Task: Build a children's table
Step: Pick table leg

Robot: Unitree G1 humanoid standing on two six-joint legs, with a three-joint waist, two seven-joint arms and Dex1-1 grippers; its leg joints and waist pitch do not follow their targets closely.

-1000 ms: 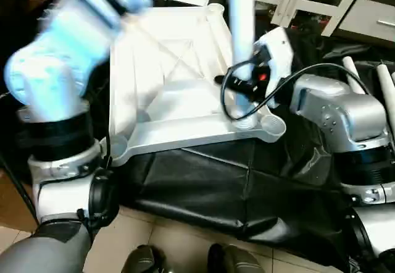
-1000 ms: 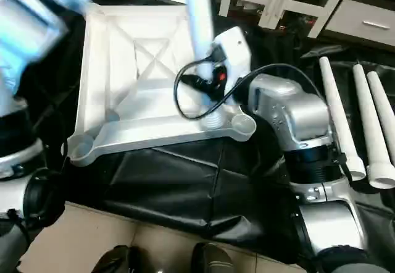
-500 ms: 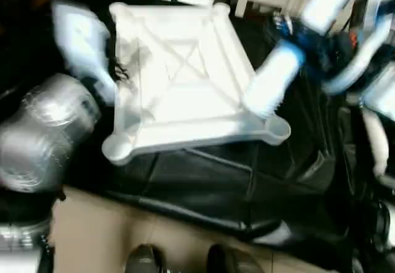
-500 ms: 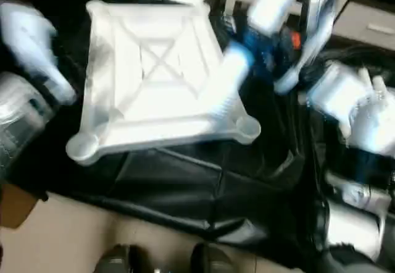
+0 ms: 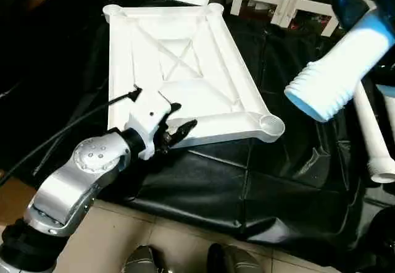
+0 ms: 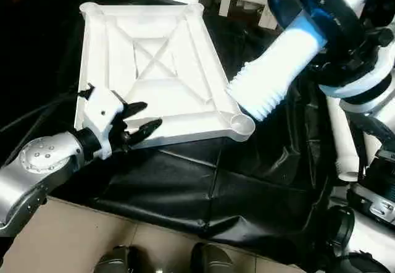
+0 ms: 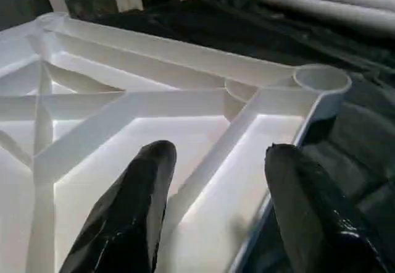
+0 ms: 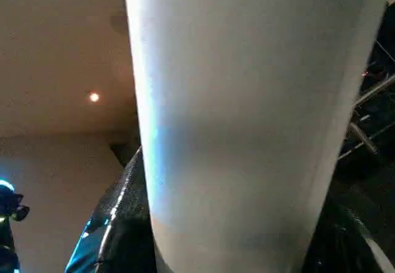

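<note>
Left gripper [image 5: 179, 128] low over near short rim of children's table top [image 5: 179, 69], fingers [image 7: 139, 205] apart, nothing between them; rim and a rib just beyond fingertips in left wrist view, contact not clear

Table top lying upside down, X-ribbed underside up, on black-draped tabletop [image 5: 259, 186]; stretches away from left gripper toward far edge of cloth. Round corner socket [image 5: 271, 125] off to that gripper's right, open, nothing in it

Right gripper [image 6: 315, 13] raised, well above and to the right of the socket, clamped round white tube leg [image 6: 274, 69]. Leg slanted, ridged end lowest, pointing down toward socket corner but clear of it. Right wrist view: leg's smooth side close up, black finger [image 8: 120, 223] against it

Spare legs [image 6: 345, 143] lying on the cloth below right gripper, side by side, open ends toward the robot; exact count not clear

Black shoes [image 5: 185, 262] on tiled floor [image 5: 154, 236] at near edge, below left gripper
</note>
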